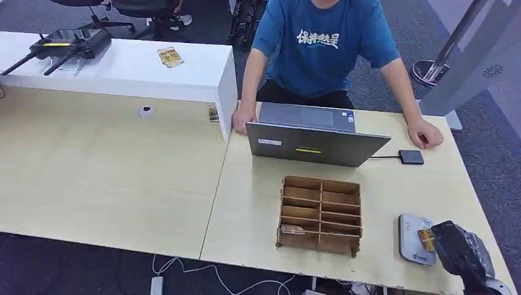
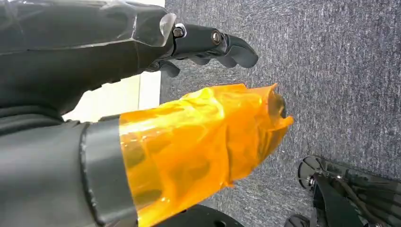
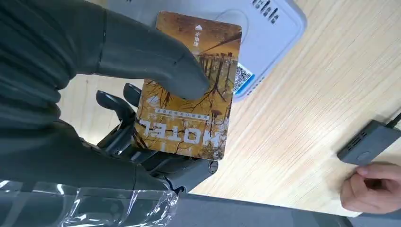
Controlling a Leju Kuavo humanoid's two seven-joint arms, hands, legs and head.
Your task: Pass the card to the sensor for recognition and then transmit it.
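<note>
The flat rectangular hotel key card [image 3: 189, 94], printed in amber and brown with bare trees and the white word "HOTEL", is sitting pinched in the robot's right hand [image 3: 142, 109]: the thick grey thumb [image 3: 156, 61] is pressing on its printed face while the darker fingers [image 3: 118, 106] are backing it from behind. A short line of small writing under "HOTEL" is too fine to read. In the head view the right hand [image 1: 458, 246], dark and partly wrapped in clear film, is coming in from the lower right with the card [image 1: 425, 239] showing at its tip.

Just beyond the card, the hand is holding it over the white, rounded-corner plastic card sensor [image 3: 265, 38], which is lying flat on the pale wood-grain table [image 3: 302, 123] and carries a small blue QR sticker [image 3: 242, 75]; whether card and sensor are touching cannot be told.

To the hand's left the brown wooden divided box [image 1: 321, 214] is standing on the table. Further ahead of the hand, a small dark grey adapter [image 3: 369, 146] is resting beside a person's hand [image 3: 373, 189], and the grey laptop [image 1: 314, 143] is standing open toward the person in a blue T-shirt [image 1: 322, 43] with white characters.

The left hand [image 2: 208, 45] is hanging over grey carpet, its dark fingers loosely curled on nothing, the thumb wrapped in glossy orange tape [image 2: 203, 146].
</note>
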